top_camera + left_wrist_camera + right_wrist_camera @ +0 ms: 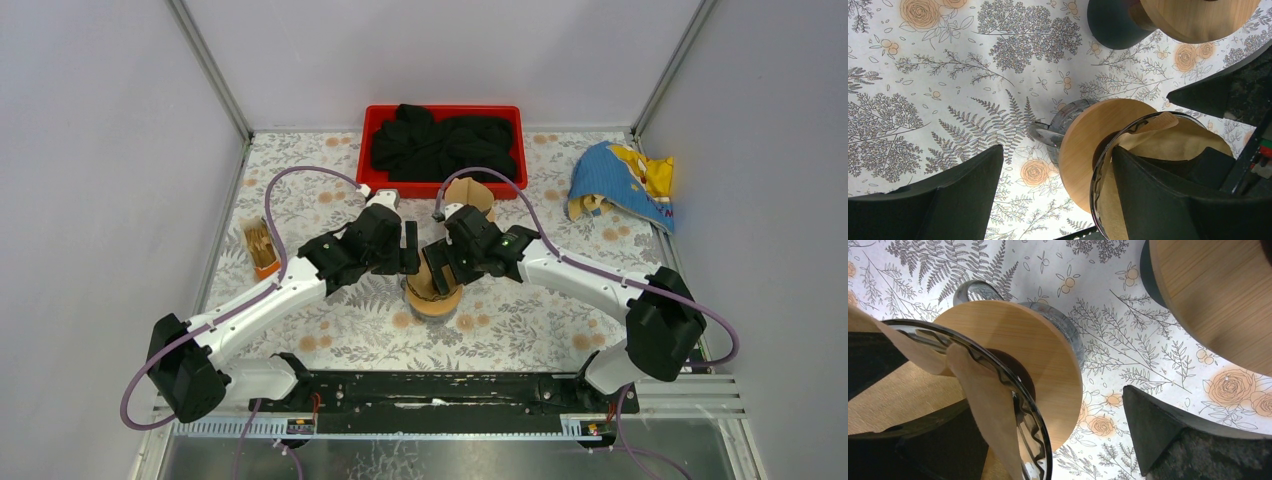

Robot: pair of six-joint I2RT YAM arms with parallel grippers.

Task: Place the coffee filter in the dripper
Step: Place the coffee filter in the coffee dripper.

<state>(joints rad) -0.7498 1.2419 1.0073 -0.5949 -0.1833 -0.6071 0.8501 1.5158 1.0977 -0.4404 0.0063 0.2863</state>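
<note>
The glass dripper with a round wooden collar [432,295] stands at the table's middle; it also shows in the left wrist view [1083,145] and in the right wrist view [1018,340]. The brown paper coffee filter [1178,145] lies inside its cone, and one flap [983,390] hangs over the glass rim. My left gripper [410,250] [1057,150] is open and straddles the rim, one finger [1158,195] inside on the filter. My right gripper [437,265] [1048,405] is open and straddles the opposite rim, one finger [1153,425] outside.
A second wood-collared stand [470,195] [1198,17] [1218,295] sits just behind the dripper. A red bin [378,118] with black cloth is at the back. A blue and yellow cloth [620,180] lies at the back right. A small filter holder [260,247] stands at the left.
</note>
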